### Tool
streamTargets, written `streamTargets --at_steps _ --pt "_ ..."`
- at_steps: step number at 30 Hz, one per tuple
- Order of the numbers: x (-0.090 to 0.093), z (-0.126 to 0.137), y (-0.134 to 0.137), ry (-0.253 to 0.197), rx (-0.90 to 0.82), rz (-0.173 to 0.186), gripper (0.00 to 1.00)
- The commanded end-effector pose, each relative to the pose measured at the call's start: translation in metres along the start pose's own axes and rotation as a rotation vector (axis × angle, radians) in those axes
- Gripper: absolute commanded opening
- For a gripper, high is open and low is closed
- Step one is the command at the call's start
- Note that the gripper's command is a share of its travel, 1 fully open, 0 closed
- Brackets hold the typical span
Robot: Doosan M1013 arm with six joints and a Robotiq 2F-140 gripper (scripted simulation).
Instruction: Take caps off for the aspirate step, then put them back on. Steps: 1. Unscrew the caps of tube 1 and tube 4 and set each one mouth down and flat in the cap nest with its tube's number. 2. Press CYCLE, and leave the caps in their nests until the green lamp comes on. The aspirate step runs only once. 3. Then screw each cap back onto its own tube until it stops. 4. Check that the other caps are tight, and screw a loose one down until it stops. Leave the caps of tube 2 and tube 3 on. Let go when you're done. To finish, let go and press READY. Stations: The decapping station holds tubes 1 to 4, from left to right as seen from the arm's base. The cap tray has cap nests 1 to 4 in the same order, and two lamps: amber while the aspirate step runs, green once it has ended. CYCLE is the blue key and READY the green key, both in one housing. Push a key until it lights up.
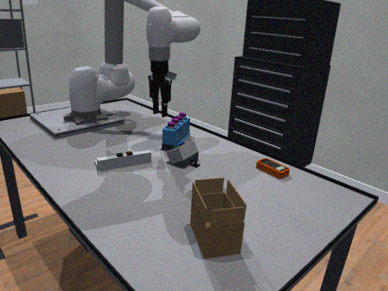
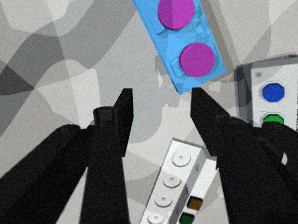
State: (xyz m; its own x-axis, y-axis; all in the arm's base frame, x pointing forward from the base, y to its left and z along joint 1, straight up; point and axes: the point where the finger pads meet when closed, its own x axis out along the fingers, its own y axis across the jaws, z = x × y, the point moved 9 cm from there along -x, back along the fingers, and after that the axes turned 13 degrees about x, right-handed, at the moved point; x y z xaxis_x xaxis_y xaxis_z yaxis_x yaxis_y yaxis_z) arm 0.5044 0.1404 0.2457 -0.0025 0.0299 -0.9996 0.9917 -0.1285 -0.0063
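Below the empty, part-open end effector (image 2: 161,107), 2 nests of the cap tray (image 2: 200,176) are cut off.

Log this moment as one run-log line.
pincer: part open, empty, above table beside blue tube block | purple round caps: all on | white cap tray: nests empty | blue key: unlit
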Motion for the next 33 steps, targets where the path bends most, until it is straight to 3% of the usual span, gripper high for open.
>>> streamTargets --at_steps 1,8,10,21,29,33 --pt "0.001 -0.035 -0.014 -0.030 0.060 0.009 0.41" --pt "0.002 -0.083 -0.035 -0.030 0.060 0.009 0.41" --pt "0.002 -0.083 -0.035 -0.030 0.060 0.009 0.41" --pt "0.005 -0.164 -0.070 -0.030 0.060 0.009 0.41" --pt "0.005 -0.166 -0.071 -0.030 0.060 0.008 0.41" --pt "0.017 -0.165 -0.071 -0.030 0.060 0.008 0.41"
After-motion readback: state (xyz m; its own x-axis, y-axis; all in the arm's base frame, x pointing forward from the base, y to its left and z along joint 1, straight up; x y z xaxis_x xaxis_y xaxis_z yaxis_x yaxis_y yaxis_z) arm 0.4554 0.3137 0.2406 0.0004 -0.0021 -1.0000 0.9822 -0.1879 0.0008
